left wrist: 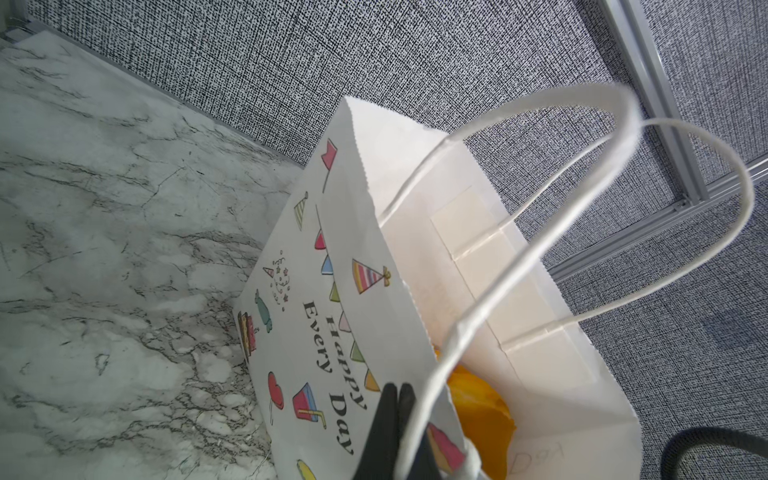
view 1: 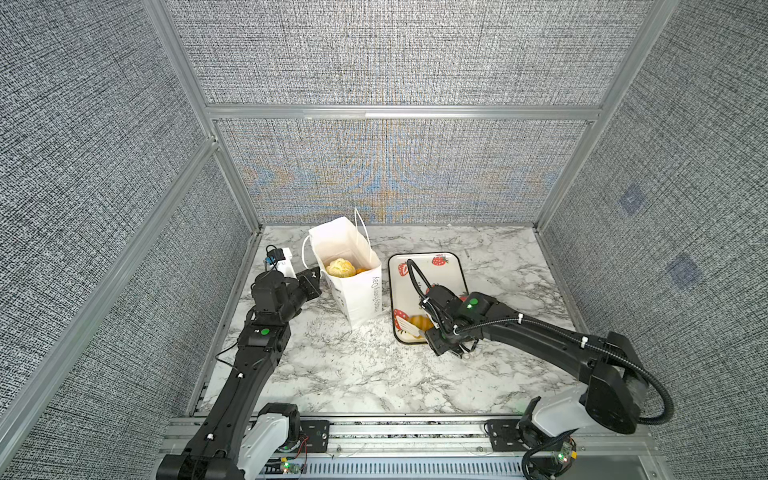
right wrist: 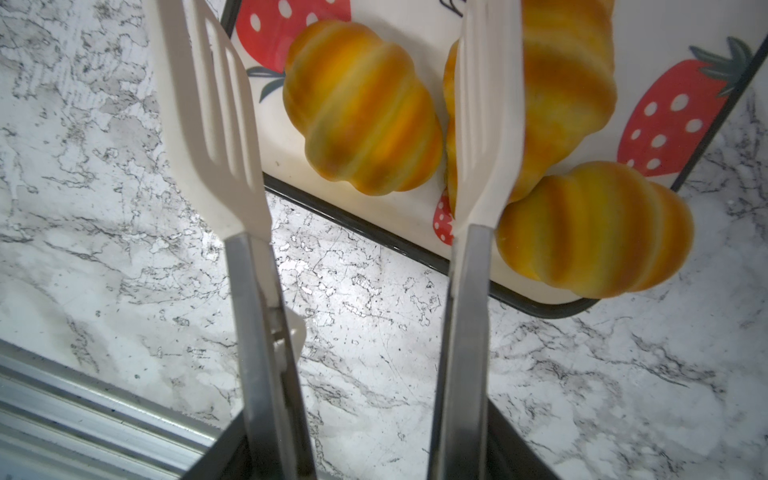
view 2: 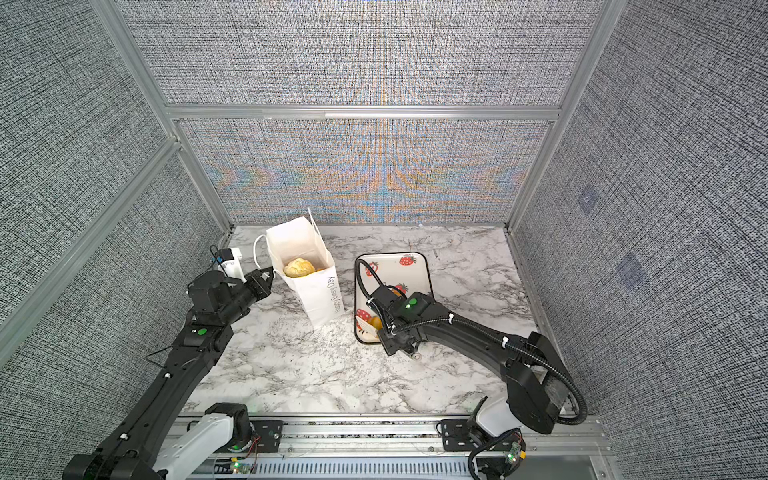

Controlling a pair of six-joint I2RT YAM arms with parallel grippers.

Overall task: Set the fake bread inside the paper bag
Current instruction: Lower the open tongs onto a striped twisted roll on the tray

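Clamps tongs [right wrist: 249, 311] in right tool [view 1: 442, 334], blades [right wrist: 216, 124] apart flanking croissant [right wrist: 361, 108] on tray [view 1: 453, 270]; left tool [left wrist: 397, 392] pressed together. Looks light, squashy, slick: pinch ridged middle gently.

The mouth of the paper bag [view 1: 357, 295] gapes upward with a bun [view 1: 340, 267] lying inside and cord handles [left wrist: 625, 110] rising from its rim; the fingers [left wrist: 386, 419] of the left gripper [view 1: 318, 273], pressed together, crowd its left edge. The right arm [view 1: 523, 330] and its tongs [right wrist: 226, 195], blades apart, cover the near end of the tray [view 1: 453, 270], while the tabletop [view 1: 374, 374] in front lies bare.
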